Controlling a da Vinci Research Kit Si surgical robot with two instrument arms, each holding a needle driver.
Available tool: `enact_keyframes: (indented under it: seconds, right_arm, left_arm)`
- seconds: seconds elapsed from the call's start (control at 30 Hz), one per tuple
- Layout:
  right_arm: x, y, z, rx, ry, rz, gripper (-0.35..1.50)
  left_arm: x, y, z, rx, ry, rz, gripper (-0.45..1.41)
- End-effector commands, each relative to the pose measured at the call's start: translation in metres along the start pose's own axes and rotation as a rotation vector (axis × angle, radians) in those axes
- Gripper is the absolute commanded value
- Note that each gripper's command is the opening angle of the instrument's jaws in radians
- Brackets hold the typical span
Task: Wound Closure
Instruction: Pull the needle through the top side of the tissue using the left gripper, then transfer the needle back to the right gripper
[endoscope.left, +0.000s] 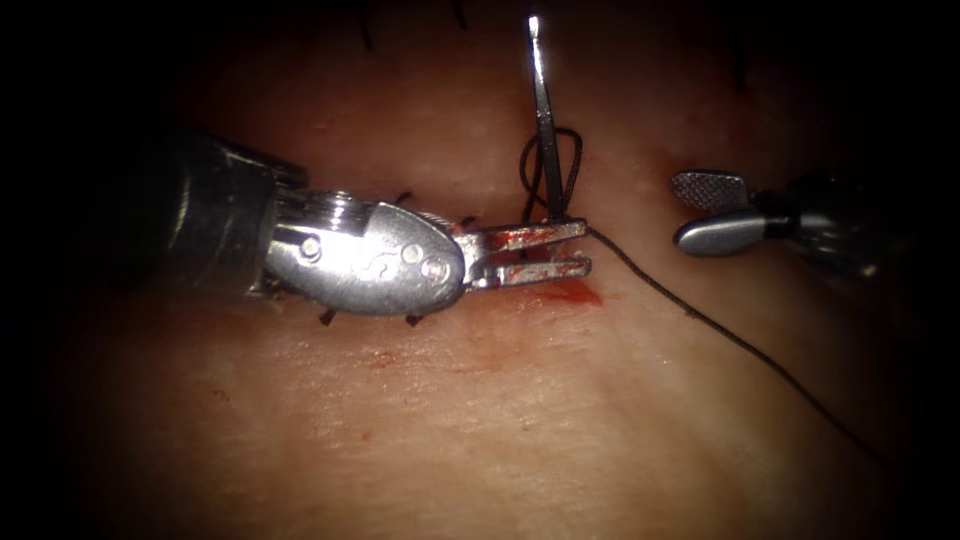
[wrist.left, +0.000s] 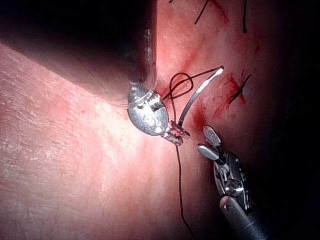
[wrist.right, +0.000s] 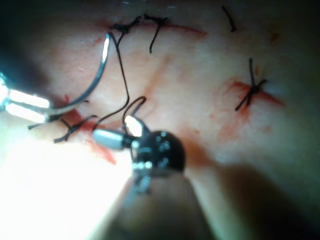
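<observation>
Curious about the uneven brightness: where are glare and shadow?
Endoscope view: dark edges, glint on the needle, which the left tool holds near its pointed end, clear of the tissue; the right tool, open, empty, sits dim. Left wrist view: the shaft shadows tissue. Right wrist view: strong glare beside the left tool.

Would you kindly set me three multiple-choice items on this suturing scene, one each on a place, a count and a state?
1. Where is the needle?
A. In the left claw, standing up clear of the tissue
B. In the right claw
C. Lying flat on the tissue

2. How many tools hold the needle?
A. None
B. One
C. Two

3. How does the right claw stand?
A. Shut on the thread
B. Shut on the tissue
C. Open, holding nothing

Answers: 1 A, the left claw grips the needle near its point; 2 B, the left claw alone touches it; 3 C, its jaws are spread apart.
</observation>
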Motion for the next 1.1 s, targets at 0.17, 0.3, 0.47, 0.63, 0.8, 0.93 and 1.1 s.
enact_keyframes:
  seconds: [0.17, 0.3, 0.47, 0.63, 0.8, 0.93, 1.1]
  right_arm:
    - [-0.0002, 0.0003, 0.0017, 0.032, -0.016, 0.059, 0.96]
    - [-0.0001, 0.0005, 0.0027, 0.039, -0.030, 0.075, 0.94]
    - [-0.0004, 0.0017, 0.0036, 0.011, -0.080, 0.070, 0.93]
    - [-0.0012, 0.0032, 0.0041, 0.024, -0.089, 0.110, 0.91]
    - [-0.0013, 0.0039, 0.0048, 0.059, -0.109, 0.146, 0.89]
    - [-0.0012, 0.0033, 0.0054, 0.090, -0.118, 0.158, 0.76]
    - [-0.0009, 0.0023, 0.0057, 0.121, -0.133, 0.164, 0.59]
  left_arm:
    - [-0.0002, 0.0025, 0.0023, -0.025, -0.021, 0.016, -0.45]
    - [0.0002, 0.0034, 0.0026, -0.029, -0.024, 0.021, -0.45]
    - [0.0008, 0.0042, 0.0026, -0.033, -0.028, 0.023, -0.45]
    - [0.0013, 0.0049, 0.0027, -0.036, -0.032, 0.019, -0.45]
    - [0.0013, 0.0056, 0.0033, -0.045, -0.047, 0.030, -0.45]
    - [0.0012, 0.0059, 0.0037, -0.048, -0.051, 0.033, -0.45]
    - [0.0010, 0.0062, 0.0038, -0.054, -0.057, 0.036, -0.45]
